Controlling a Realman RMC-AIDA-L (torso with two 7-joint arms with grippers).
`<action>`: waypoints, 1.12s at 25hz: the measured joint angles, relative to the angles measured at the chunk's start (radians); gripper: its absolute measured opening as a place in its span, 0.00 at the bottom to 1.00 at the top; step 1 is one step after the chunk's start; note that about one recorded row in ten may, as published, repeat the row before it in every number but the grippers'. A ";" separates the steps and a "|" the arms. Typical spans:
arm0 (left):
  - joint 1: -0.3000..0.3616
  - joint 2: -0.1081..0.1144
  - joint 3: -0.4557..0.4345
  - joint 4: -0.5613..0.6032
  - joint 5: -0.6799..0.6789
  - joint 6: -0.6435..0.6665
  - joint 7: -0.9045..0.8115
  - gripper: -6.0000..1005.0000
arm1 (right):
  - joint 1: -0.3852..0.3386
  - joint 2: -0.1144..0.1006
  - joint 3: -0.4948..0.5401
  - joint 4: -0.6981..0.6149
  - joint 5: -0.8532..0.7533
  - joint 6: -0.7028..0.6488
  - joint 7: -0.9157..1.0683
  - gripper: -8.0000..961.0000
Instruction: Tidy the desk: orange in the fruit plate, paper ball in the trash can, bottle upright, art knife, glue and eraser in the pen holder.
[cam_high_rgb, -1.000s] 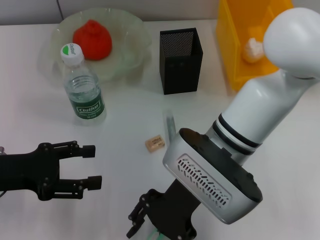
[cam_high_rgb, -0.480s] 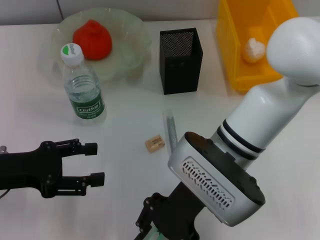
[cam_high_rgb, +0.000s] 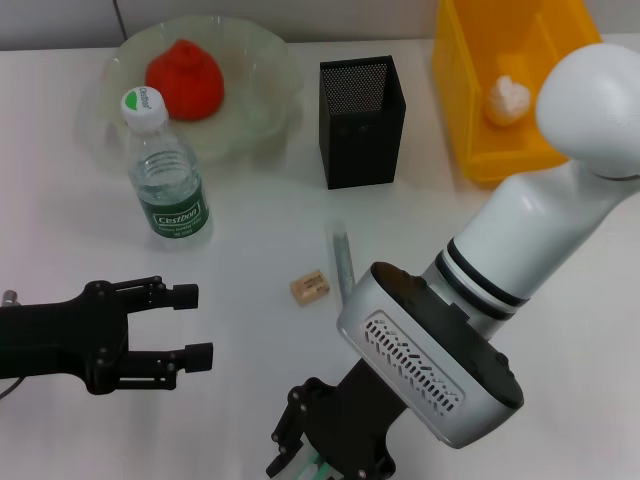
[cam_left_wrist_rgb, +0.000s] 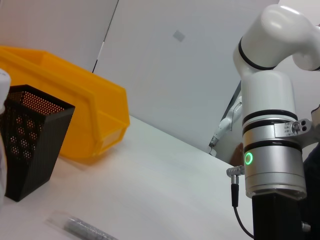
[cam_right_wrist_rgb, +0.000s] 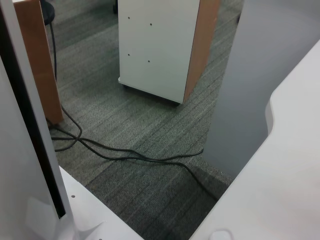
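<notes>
The left gripper (cam_high_rgb: 190, 324) hovers low over the desk (cam_high_rgb: 250, 240), fingers spread and empty. Behind it the bottle (cam_high_rgb: 165, 175) stands upright before the fruit plate (cam_high_rgb: 255, 65) holding the orange (cam_high_rgb: 185, 78). The eraser (cam_high_rgb: 309, 287) lies beside a clear tube (cam_high_rgb: 341, 262), below the pen holder (cam_high_rgb: 360, 122). The right gripper (cam_high_rgb: 300, 455) is cut off at the frame's edge; its grip cannot be judged. The paper ball (cam_high_rgb: 507, 100) sits in the trash can (cam_high_rgb: 480, 150).

Bare white desk (cam_high_rgb: 250, 235) lay open between the upright clear plastic bottle (cam_high_rgb: 166, 180) and the black square mesh pen holder (cam_high_rgb: 361, 122); the small beige eraser (cam_high_rgb: 309, 287) sat below.
</notes>
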 joint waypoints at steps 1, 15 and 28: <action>0.000 0.000 -0.001 0.000 0.000 0.000 0.000 0.84 | 0.000 0.000 0.000 0.001 0.000 0.000 0.000 0.43; 0.000 0.000 -0.015 0.000 0.002 0.003 0.000 0.84 | 0.009 0.000 0.000 0.012 -0.007 0.002 -0.001 0.36; -0.006 -0.006 -0.015 0.000 0.005 0.002 0.000 0.84 | 0.012 0.000 -0.051 0.017 -0.003 0.050 0.012 0.35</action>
